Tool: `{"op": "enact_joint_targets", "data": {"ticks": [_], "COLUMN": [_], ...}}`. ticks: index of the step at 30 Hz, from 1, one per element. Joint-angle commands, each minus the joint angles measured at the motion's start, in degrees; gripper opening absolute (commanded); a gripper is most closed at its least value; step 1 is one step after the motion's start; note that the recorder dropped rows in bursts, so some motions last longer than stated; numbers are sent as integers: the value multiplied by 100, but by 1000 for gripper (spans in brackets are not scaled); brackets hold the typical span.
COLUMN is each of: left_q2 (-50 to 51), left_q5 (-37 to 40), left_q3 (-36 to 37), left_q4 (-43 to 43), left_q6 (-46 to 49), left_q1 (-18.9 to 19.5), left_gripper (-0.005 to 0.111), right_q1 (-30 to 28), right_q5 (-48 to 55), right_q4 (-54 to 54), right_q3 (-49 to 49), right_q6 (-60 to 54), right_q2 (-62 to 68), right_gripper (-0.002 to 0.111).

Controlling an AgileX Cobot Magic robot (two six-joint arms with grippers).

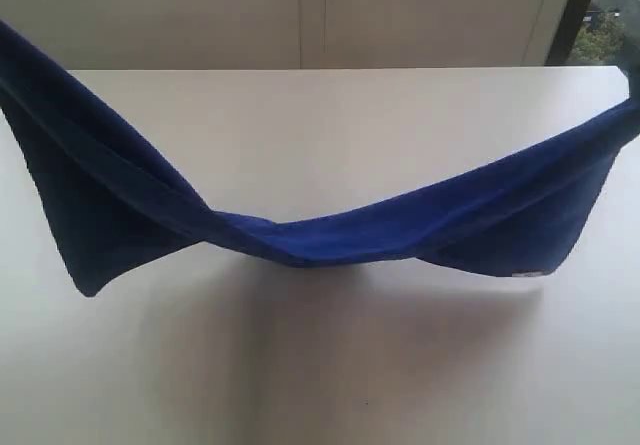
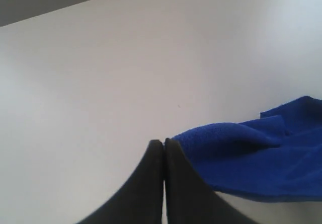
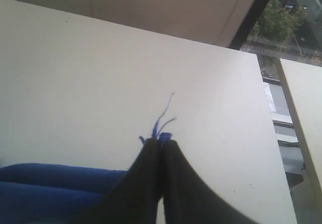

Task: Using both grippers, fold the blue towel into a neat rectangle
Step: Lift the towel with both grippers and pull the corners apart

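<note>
Royal-blue microfibre is recorded slung across the exterior view: the blue towel (image 1: 330, 237) is hung in a sagging span above the white table (image 1: 330, 135).

Left end: raised high and cut off by the frame edge; a loose flap is seen hanging down to a pointed corner.

Left gripper (image 2: 164, 143): black jaws are nearly closed, with a thin gap visible. The cloth is met right at the tips and is spread away to one side, over the table. A pinch on the towel's edge is noted.

Middle: the cloth is twisted and at its lowest. Whether the table is touched there cannot be told; a soft shadow is cast beneath.

Right end: the towel is drawn upward to the frame edge. A small white label (image 1: 527, 274) is noted on the lower hem.

Right gripper (image 3: 161, 142): jaws are clamped together, and blue threads (image 3: 163, 118) are seen poking out from between the tips. More folded cloth is seen beside the fingers.
</note>
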Motion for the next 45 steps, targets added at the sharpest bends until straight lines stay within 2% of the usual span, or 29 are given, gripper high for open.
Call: {"op": "enact_joint_targets", "data": {"ticks": [1, 9, 13, 17, 20, 23, 26, 30, 34, 37, 42, 45], "left_q2": [-380, -868, -1390, -1804, -2034, -2333, -2600, -2571, -2024, -1251, 161, 939], "left_q5": [320, 947, 1103, 1766, 1780, 1780, 1780, 1780, 572, -316, -2151, -2998], "left_q3": [-7, 3, 3, 3, 3, 43, 303, 1107, 2123, 2624, 2819, 2819], "left_q4": [372, 368, 344, 237, 224, 172, 86, 86, 86, 101, 209, 374], "left_q6": [-465, -531, -656, -657, -657, -695, -848, -1009, -1230, -1360, -1561, -1768], "left_q1": [17, 17, 17, 17, 17, 17, 17, 17, 17, 17, 17, 17], "left_gripper": [0, 0, 0, 0, 0, 0, 0, 0, 0, 0, 0, 0], "right_q1": [-33, -33, -33, -33, -33, -33, -33, -33, -33, -33, -33, -33], "right_q5": [250, 786, 999, 1402, 1882, 2298, 2310, 2262, 1775, 1230, -10, -605], "right_q4": [-36, 30, 352, 1048, 1575, 1661, 1638, 1638, 1589, 1329, 421, -37], "right_q3": [25, 25, 25, 25, 25, 25, 25, 60, 185, 185, 185, 93], "right_q6": [75, 193, 182, -179, -608, -692, -692, -692, -692, -606, 353, 863], "right_q2": [-261, -654, -1115, -1648, -1879, -2124, -2329, -2114, -1349, -480, 1090, 1950], "right_gripper": [0, 0, 0, 0, 0, 0, 0, 0, 0, 0, 0, 0]}}
